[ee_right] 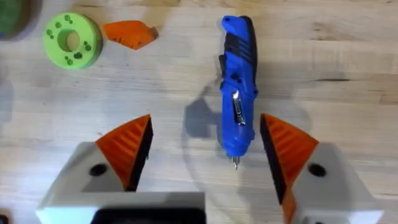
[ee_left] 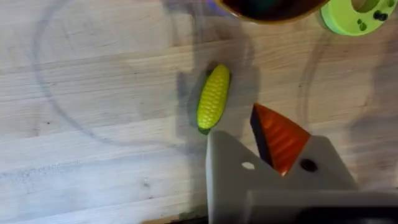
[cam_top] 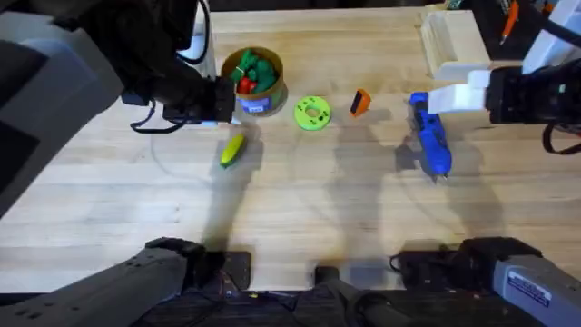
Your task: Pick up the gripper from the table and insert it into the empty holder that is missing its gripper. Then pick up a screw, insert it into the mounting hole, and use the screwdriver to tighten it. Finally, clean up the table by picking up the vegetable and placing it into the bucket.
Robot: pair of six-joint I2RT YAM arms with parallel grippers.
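Right pincer spread wide, poised above the screwdriver, orange pads flanking the blue body, not touching; screwdriver flat on the worktop, metal tip pointing toward the arm bases.

Judged step: grasp of the loose gripper. For the screwdriver later: descend straight; close across the thick mid-body rather than the narrow tip end, so the tool hangs balanced; keep both pads square to the barrel, since a rounded casing probably rolls under a skewed pinch.

Left pincer looks pressed together, nothing held, hovering over the vegetable, which lies just beside the bucket.

Caution: the gripper lies loose beside the green ring disc, well apart from either arm; insertion apparently not yet done, so order worth checking before lifting the tool.
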